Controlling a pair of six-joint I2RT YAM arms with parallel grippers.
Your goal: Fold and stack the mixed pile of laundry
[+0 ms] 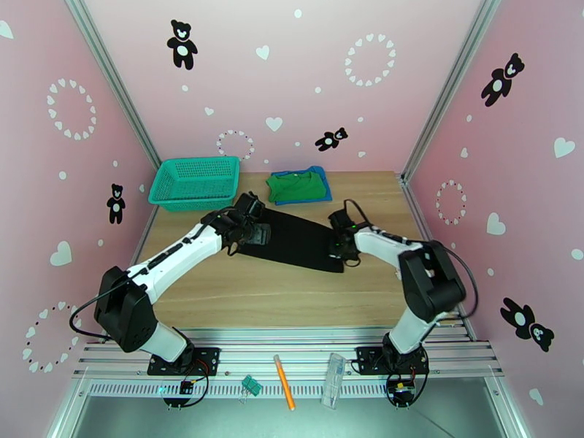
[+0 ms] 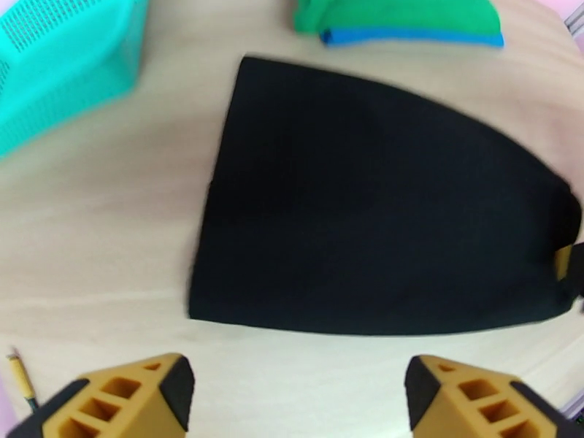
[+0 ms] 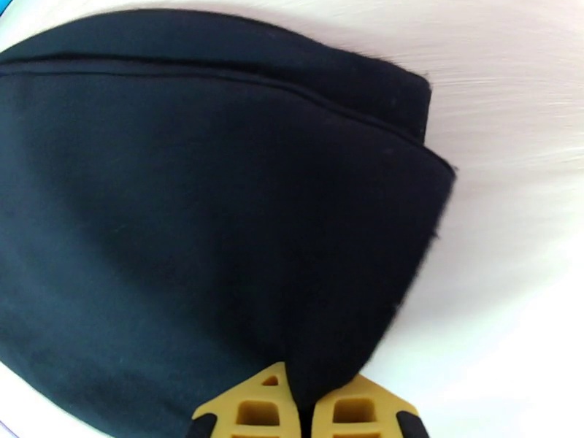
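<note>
A black garment (image 1: 299, 242) (image 2: 379, 213) (image 3: 219, 235) lies spread flat in the middle of the wooden table (image 1: 263, 297). My left gripper (image 1: 255, 226) (image 2: 296, 396) hovers at its left edge, fingers (image 2: 117, 403) wide apart and open, nothing between them. My right gripper (image 1: 337, 244) (image 3: 303, 406) is at the garment's right edge, shut on a pinch of the black cloth. At the back, a folded green garment (image 1: 294, 185) (image 2: 398, 12) rests on top of a folded blue one (image 1: 325, 193) (image 2: 412, 38).
A teal mesh basket (image 1: 196, 182) (image 2: 58, 67) stands at the back left, close to my left arm. Pink walls close in the table on three sides. On the front rail lie an orange pencil (image 1: 285, 392) and a clear plastic piece (image 1: 333, 379).
</note>
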